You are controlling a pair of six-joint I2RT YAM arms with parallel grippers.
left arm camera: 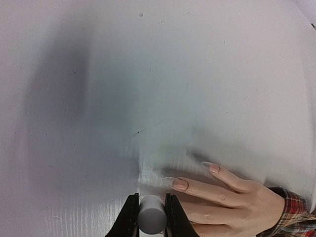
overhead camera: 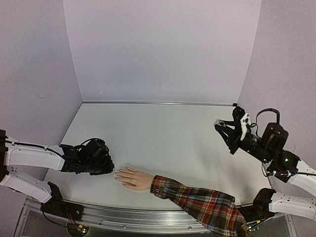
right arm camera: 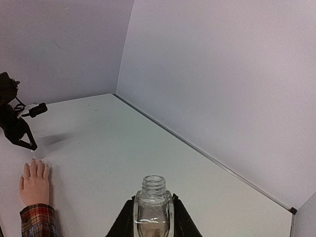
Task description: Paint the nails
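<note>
Both end effectors are closed on something. Your left end effector pinches a small grey cylinder, probably the brush's cap handle; any bristles are hidden from view. It sits just beside the fingertips of the pale hand, which lies flat on the desk, fingers spread, with the plaid sleeve trailing toward your right base. The nails look bare and glossy. You'd likely do best to lower the tip onto one nail, draw from cuticle to end, and press lightly so the hand doesn't shift. Your right end effector grips a clear glass bottle well apart from the hand, upright, its threaded mouth uncapped. You can't tell how much polish it holds; the glass looks nearly see-through. Hold it level so nothing spills.
</note>
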